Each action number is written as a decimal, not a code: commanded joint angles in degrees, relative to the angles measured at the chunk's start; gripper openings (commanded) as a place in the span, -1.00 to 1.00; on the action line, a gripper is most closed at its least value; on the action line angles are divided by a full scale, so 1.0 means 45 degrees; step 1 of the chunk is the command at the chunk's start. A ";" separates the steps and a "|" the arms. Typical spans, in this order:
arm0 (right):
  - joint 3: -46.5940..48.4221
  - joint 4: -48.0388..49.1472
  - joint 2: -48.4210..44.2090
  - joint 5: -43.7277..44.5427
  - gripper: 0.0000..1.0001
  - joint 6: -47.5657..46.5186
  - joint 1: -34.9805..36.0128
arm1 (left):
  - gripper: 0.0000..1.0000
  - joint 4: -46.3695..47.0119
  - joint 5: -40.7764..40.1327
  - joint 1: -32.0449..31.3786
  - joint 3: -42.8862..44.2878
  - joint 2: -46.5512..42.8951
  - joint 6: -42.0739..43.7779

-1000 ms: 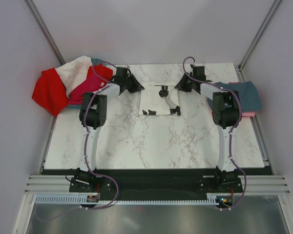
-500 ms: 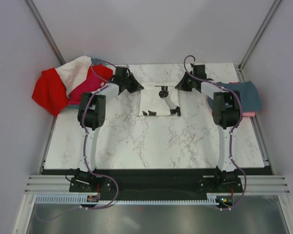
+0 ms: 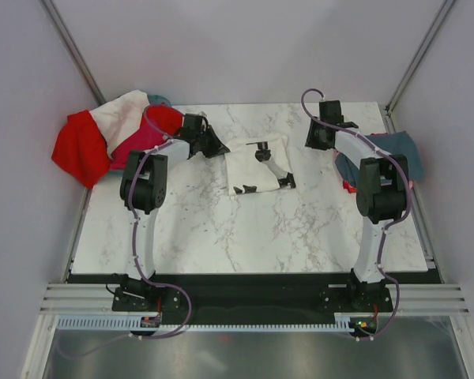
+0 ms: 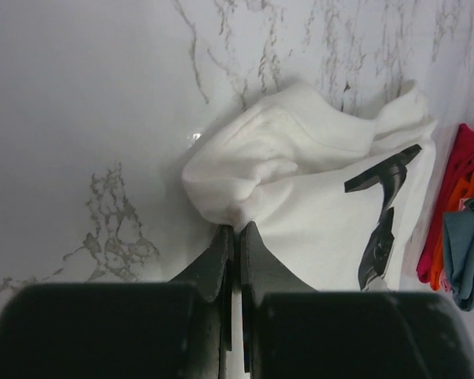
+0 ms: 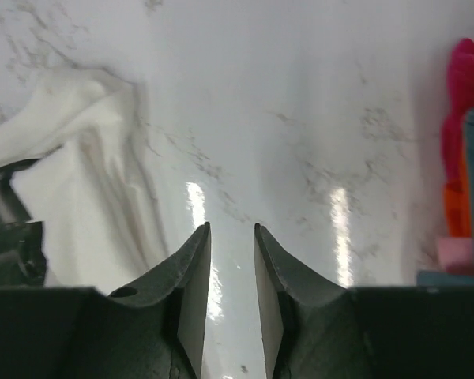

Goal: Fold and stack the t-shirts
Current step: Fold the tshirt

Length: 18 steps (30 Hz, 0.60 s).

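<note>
1. Top view: the white t-shirt (image 3: pixel 257 164) lies folded on the middle of the table (image 3: pixel 221 229). The left gripper (image 3: pixel 215 145) is at its left edge and the right gripper (image 3: pixel 316 136) is apart to its right. A loose pile of shirts (image 3: pixel 95 134) lies far left, a small stack (image 3: pixel 383 154) at the right edge
2. Left wrist: the left gripper (image 4: pixel 237 229) is pinched tight on a bunched corner of the white t-shirt (image 4: pixel 300 181)
3. Right wrist: the right gripper (image 5: pixel 231 237) has its jaws slightly parted and holds nothing, over bare marble between the white t-shirt (image 5: pixel 71 166) and the stack (image 5: pixel 468 158)

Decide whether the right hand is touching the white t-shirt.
Apart. The right wrist view shows the right hand open over bare marble table, with the white t-shirt lying off to one side, clear of both fingers.
</note>
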 commanded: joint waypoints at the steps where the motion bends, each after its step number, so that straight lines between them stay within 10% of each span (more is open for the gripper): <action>1: 0.0154 -0.1838 -0.0531 0.3470 -0.29 -0.1505 0.0468 | -0.95 0.0515 0.0159 0.0093 -0.0252 -0.0950 0.0524; 9: 0.2633 -0.4867 0.1518 1.0009 -0.12 -0.2288 0.1953 | -0.96 0.0749 0.0861 0.0112 -0.0193 -0.0950 0.0387; 18: 0.4508 -0.6665 0.3627 1.2479 -0.02 -0.2756 0.2091 | -0.95 0.0789 0.1311 0.0288 -0.0271 -0.1224 0.0544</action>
